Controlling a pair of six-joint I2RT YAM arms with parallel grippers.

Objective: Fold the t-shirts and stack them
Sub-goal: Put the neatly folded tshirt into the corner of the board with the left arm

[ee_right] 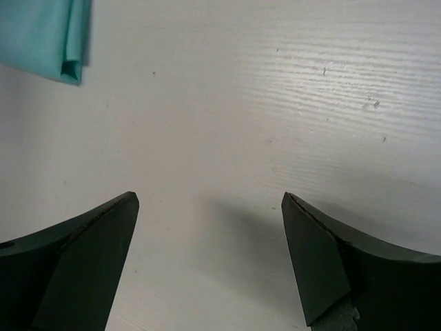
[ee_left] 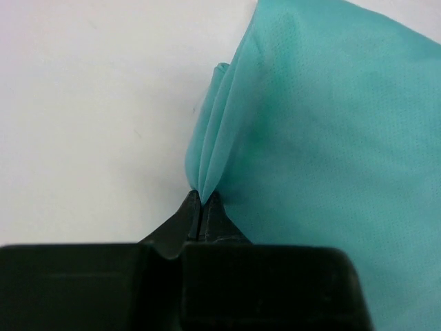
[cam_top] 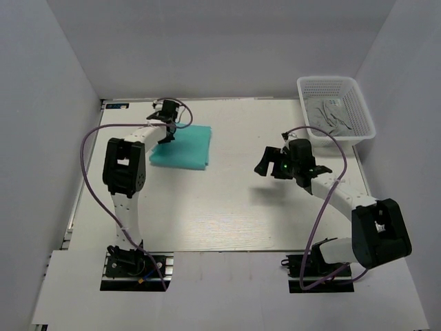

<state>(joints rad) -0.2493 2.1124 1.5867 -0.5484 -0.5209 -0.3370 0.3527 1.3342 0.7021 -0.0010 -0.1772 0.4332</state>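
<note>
T-shirt point(cam_top: 182, 147) folded on worktop point(cam_top: 227, 207), edge layers pinched in your left pincer point(ee_left: 202, 198); right pincer point(ee_right: 210, 203) wide, idle. Drag to far left corner likely underway; next, lift edge gently, keep layers together.

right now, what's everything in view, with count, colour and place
t-shirt: one, turquoise-green, folded, far left of the table
basket: one, white mesh, far right corner of the table; contents unclear
table: one, white, under everything
arms: two, black and white with purple cables, left arm and right arm based at the near edge
left tool: one, black, shut on the t-shirt's edge
right tool: one, black, open and empty over bare table, right of centre
</note>
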